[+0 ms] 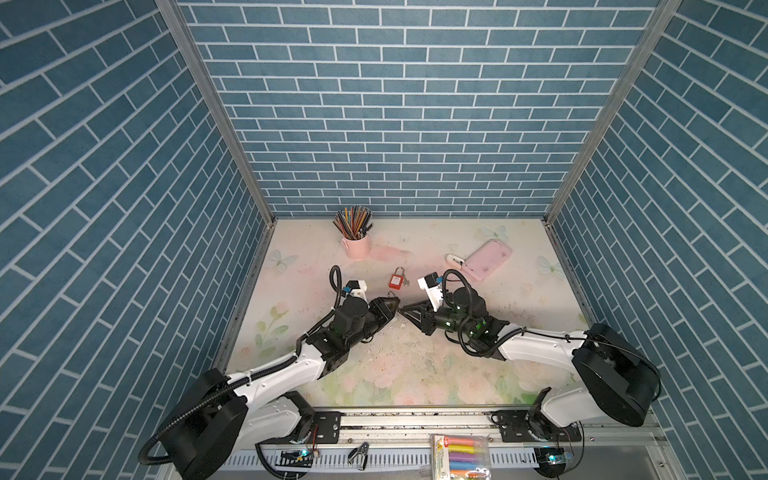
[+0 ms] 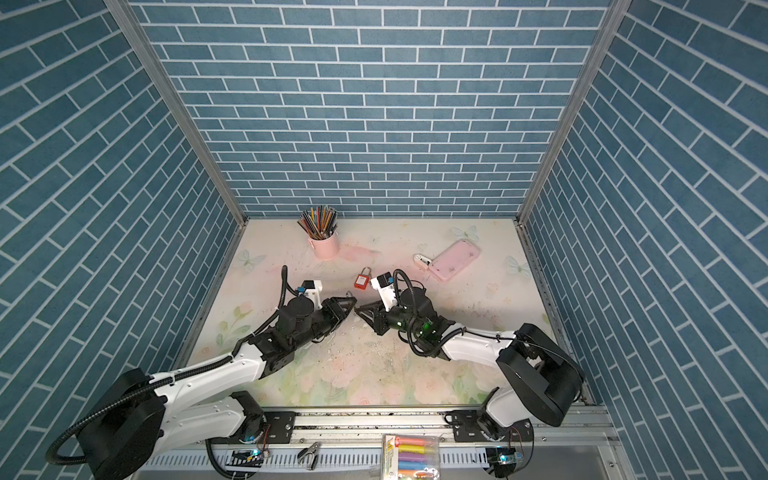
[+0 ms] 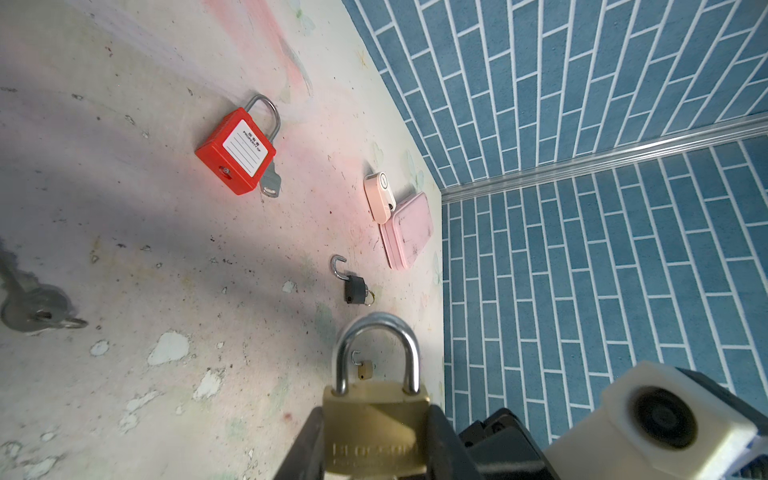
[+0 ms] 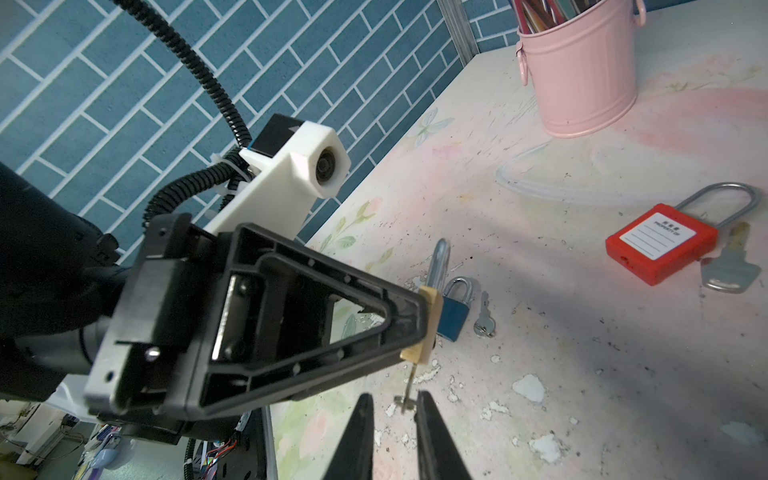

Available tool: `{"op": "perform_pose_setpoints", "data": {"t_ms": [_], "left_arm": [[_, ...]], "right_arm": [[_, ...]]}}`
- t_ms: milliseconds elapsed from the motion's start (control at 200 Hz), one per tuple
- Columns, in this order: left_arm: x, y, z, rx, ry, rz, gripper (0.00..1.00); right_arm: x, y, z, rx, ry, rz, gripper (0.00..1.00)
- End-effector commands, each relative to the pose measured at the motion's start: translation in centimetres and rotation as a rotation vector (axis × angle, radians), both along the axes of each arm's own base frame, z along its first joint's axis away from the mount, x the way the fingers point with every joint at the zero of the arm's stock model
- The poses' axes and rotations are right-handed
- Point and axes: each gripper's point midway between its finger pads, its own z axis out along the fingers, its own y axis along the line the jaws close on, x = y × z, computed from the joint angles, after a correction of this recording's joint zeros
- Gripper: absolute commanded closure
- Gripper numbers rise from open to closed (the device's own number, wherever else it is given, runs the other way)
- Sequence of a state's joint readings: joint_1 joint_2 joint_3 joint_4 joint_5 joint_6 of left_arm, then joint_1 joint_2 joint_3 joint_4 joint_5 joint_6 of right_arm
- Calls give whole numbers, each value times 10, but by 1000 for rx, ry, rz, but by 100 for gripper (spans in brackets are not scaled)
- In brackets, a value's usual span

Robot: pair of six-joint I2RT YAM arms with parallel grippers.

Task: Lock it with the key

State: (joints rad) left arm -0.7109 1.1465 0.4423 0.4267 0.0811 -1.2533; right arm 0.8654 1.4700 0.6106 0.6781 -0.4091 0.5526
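Observation:
A brass padlock (image 3: pixel 376 419) with its steel shackle (image 3: pixel 376 332) seated in the body is clamped between my left gripper's (image 3: pixel 376 411) jaws, well above the table. In the right wrist view the padlock (image 4: pixel 430 320) shows edge-on, and a small key (image 4: pixel 409 388) sticks out of its underside. My right gripper (image 4: pixel 395 395) stands open with a narrow gap; the key's head lies between its fingers, close against one of them. In both top views the two grippers (image 1: pixel 394 306) (image 1: pixel 401 311) meet tip to tip at mid-table.
A red padlock (image 1: pixel 396 281) with a key (image 4: pixel 727 270) beside it lies behind the grippers. A blue padlock (image 4: pixel 455 311), a small black padlock (image 3: pixel 355 286) and a tiny brass one (image 3: pixel 365 369) lie nearby. A pink pencil bucket (image 1: pixel 357 245) and a pink case (image 1: pixel 487 259) stand further back.

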Motion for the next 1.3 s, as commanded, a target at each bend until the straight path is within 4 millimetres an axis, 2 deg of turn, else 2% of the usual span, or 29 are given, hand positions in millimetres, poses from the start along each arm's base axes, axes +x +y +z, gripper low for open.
{"op": "perform_pose_setpoints", "data": {"t_ms": [0,355,815,1175,1295], "left_arm": [[3,1,2,-18,-14,8,100],[4,1,2,-20,-14,10,100],[4,0,1,-25,-10,5,100],[9,1,4,-23,-14,17,100],[16,7,7,-22,-14,49,100]], "right_arm": [[4,8,12,40,-13,0,80],[9,9,3,15,-3,-19,82],[10,15,-2,13,14,-3,100],[5,16,-3,15,29,22,100],[-1,15,-8,8,46,47,100]]}}
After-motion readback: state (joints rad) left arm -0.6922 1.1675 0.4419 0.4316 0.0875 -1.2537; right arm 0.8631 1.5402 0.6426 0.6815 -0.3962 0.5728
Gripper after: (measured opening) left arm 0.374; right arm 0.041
